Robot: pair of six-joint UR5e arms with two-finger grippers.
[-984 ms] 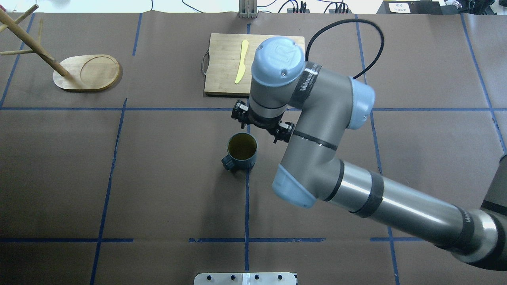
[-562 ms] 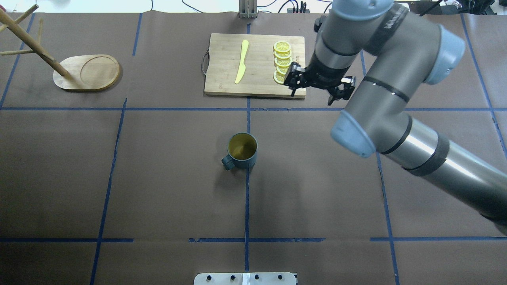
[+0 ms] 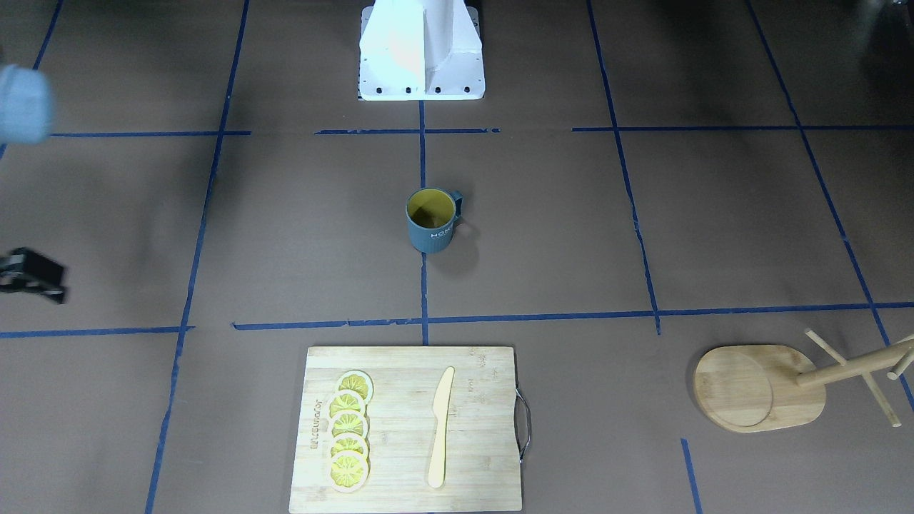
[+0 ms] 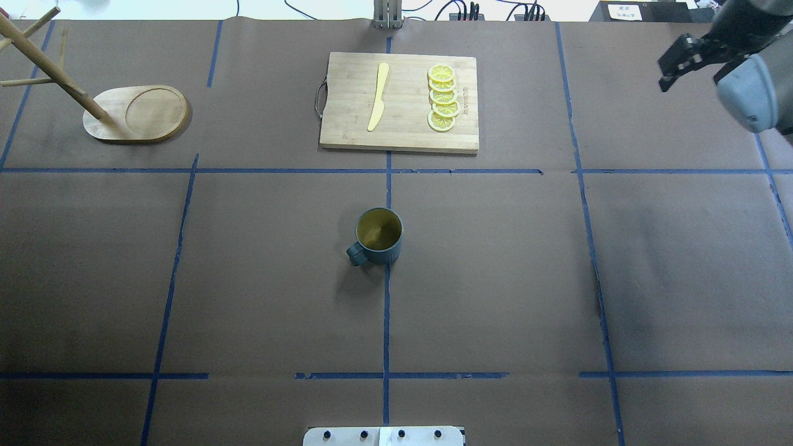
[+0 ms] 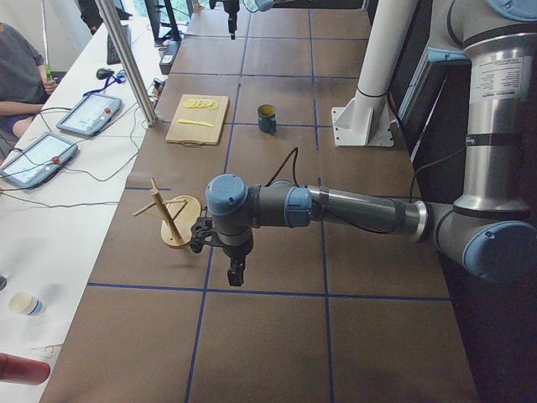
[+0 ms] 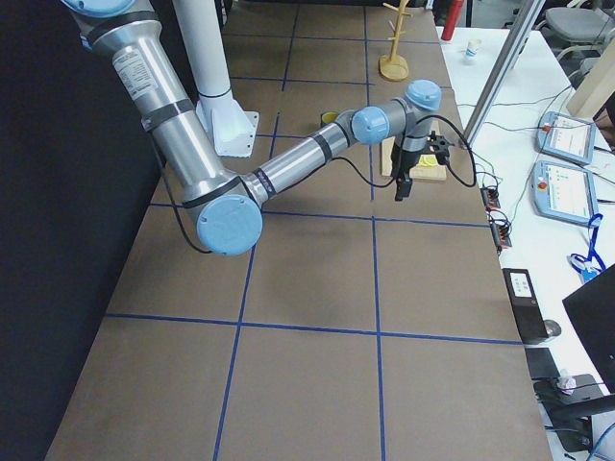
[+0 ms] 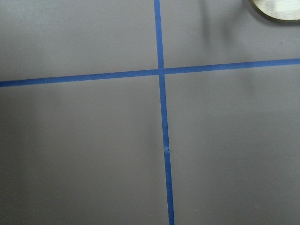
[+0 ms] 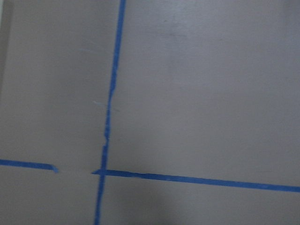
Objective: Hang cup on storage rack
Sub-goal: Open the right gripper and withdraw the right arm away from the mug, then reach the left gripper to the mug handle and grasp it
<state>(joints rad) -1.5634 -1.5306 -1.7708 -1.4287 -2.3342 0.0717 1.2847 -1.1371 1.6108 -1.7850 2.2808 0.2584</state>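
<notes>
The dark blue-grey cup stands upright at the table's middle, yellow inside, handle toward the near left; it also shows in the front view. The bamboo storage rack stands at the far left, its pole and pegs bare. My right gripper hangs above the table's far right, well away from the cup; only its black wrist end shows overhead. My left gripper hangs well above the table beside the rack. Both grippers are open.
A rectangular bamboo cutting board lies beyond the cup, with a yellow knife and several lemon slices on it. The robot's white base stands at the near edge. A person sits at a side desk.
My right arm has swung from just above the cup, past the cutting board, out to the far right corner. The cup and rack have not moved.
</notes>
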